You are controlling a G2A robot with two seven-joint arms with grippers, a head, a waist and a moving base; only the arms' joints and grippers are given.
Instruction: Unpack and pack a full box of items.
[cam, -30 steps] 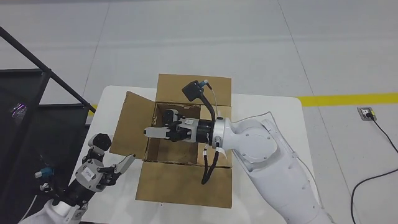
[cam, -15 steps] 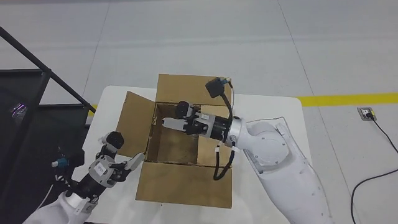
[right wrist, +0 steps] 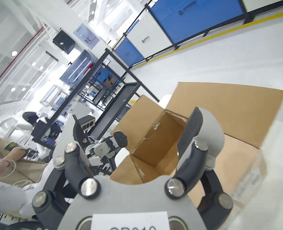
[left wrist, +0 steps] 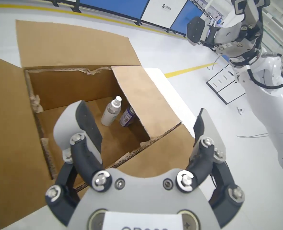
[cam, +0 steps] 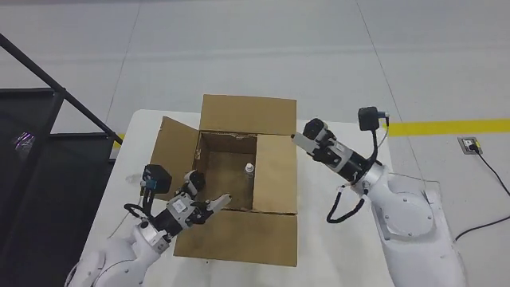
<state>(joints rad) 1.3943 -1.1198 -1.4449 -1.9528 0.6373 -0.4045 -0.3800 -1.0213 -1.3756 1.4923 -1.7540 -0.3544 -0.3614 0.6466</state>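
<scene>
An open cardboard box (cam: 239, 235) stands on the white table (cam: 343, 139). On its floor a white spray bottle (left wrist: 110, 111) stands beside a dark bottle with a purple label (left wrist: 126, 118); the spray bottle's cap (cam: 249, 167) also shows from above. My left gripper (cam: 209, 204) hangs open and empty over the box's near left corner, its fingers (left wrist: 87, 123) spread wide. My right gripper (cam: 306, 137) is open and empty just past the box's right side, above the table, with the box (right wrist: 153, 144) in front of its pads (right wrist: 191, 128).
The box's right flap (cam: 275, 174) lies folded inward and hides part of the interior. The back flap (cam: 247, 113), left flap (cam: 171, 155) and front flap spread outward. A black rack (cam: 32, 151) stands left of the table. Bare tabletop lies right of the box.
The right arm has drawn out of the box and swung to its right side. The left arm has moved from the table's left edge up to the box's near left corner.
</scene>
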